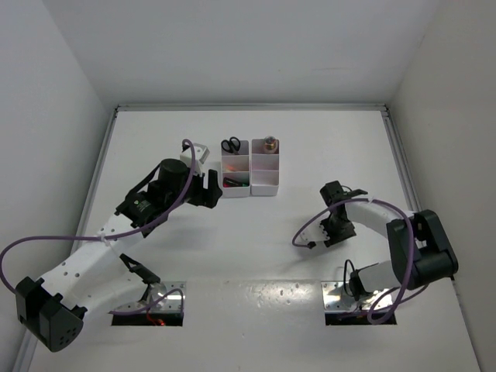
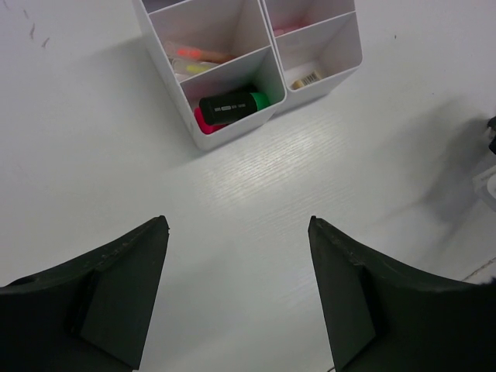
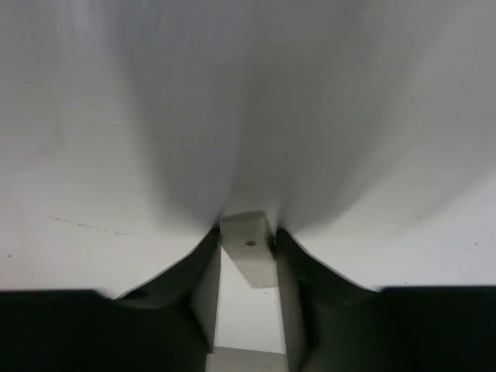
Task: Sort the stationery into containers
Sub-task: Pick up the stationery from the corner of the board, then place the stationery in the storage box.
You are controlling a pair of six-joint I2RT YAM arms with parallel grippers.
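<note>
Most of the sorting appears to be done. In the left wrist view, the near compartment of the left container (image 2: 232, 133) is seen to hold a black highlighter (image 2: 232, 104) with a green cap, laid over something pink (image 2: 203, 121). Thin pink and yellow sticks (image 2: 198, 59) lie in the compartment behind it. In the right container (image 2: 324, 84), just beside the first, a small labelled beige piece (image 2: 304, 78) rests in the near compartment. From above, black-handled scissors (image 1: 230, 145) are seen in the far compartment of the left container and a brownish item (image 1: 269, 142), too small to name, in the far compartment of the right one. One item is seen outside the containers: a small beige block (image 3: 249, 252), well apart from them on the right of the table (image 1: 256, 256). The right gripper (image 3: 248, 232) is set down over it, and its fingers are drawn in against both sides of the block, so it is judged to be pinched; whether it has left the surface cannot be told. The left gripper (image 2: 236, 226) is held wide apart with nothing between its fingers, facing the containers from the near side. What is left, by this judgement, is to carry that block to a compartment, probably the one with the other beige piece.
</note>
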